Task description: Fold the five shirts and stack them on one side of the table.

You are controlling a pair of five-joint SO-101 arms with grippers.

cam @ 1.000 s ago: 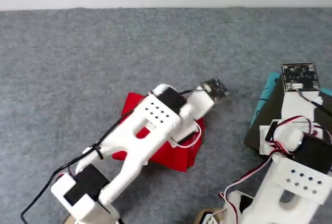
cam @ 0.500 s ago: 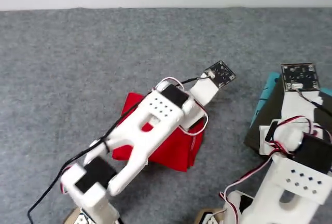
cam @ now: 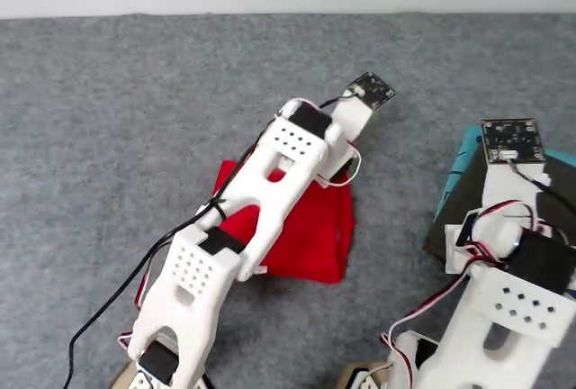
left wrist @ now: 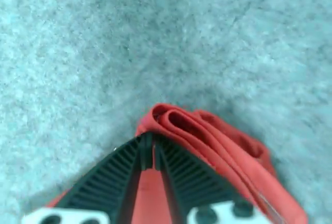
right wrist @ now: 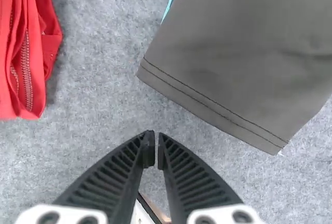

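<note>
Surface (cam: 117, 119): grey felt; carries all the shirts.
Shirt count: three in view, one red, one grey, one teal.
Red shirt (cam: 310, 236): folded, flat near the middle of the surface, partly under the left arm.
Grey shirt (right wrist: 249, 53): folded, on the right side of the surface.
Teal shirt (cam: 459, 159): under the grey shirt, one edge exposed.
Stack count: two shirts, grey on teal.
Left claw (left wrist: 148, 149): pressed together, just over the red shirt's folded edge.
Right claw (right wrist: 151, 149): pressed together, holding nothing, over bare surface just beside the grey shirt's hem.
</note>
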